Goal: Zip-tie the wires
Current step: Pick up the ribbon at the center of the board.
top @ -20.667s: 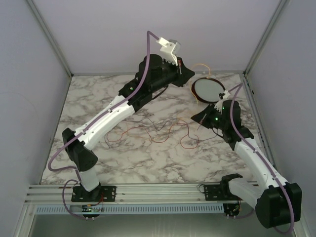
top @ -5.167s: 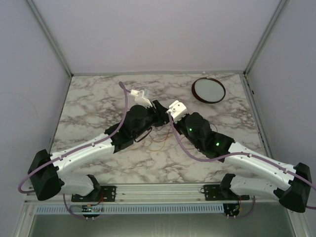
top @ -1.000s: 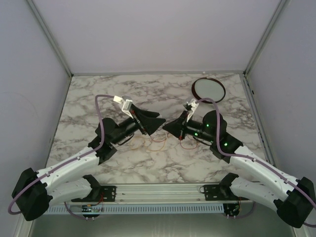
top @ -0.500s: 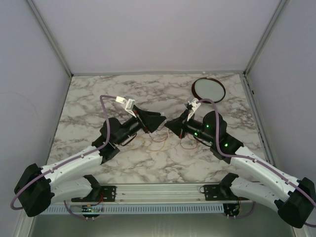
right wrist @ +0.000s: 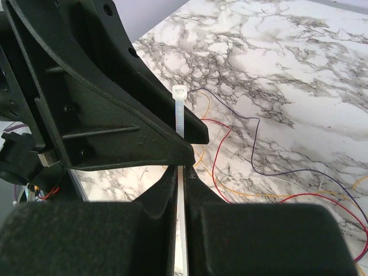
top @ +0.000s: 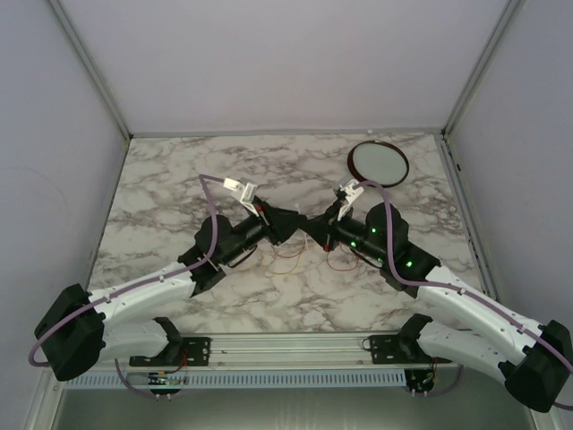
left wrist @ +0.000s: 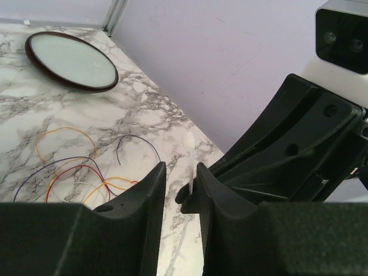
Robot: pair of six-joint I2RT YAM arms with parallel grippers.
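Right hand (right wrist: 181, 172) is pinching white plastic zip tie (right wrist: 180, 112) upright. Left hand (left wrist: 178, 184), fingers narrowly parted, is crowding right against it. Thin red, orange, yellow, dark wires (left wrist: 109, 183) are lying loose beyond both hands on marble tabletop (left wrist: 34, 115), dark-rimmed round white dish (left wrist: 69, 60) farther off.

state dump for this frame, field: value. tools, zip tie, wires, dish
left tool: open, narrow gap, tip to tip with the right tool
right tool: shut on zip tie
zip tie: white, head end sticking out past the right tool's fingertips, not looped round the wires
wires: loose on the marble table, unbundled
dish: round, dark-rimmed, apart from the wires
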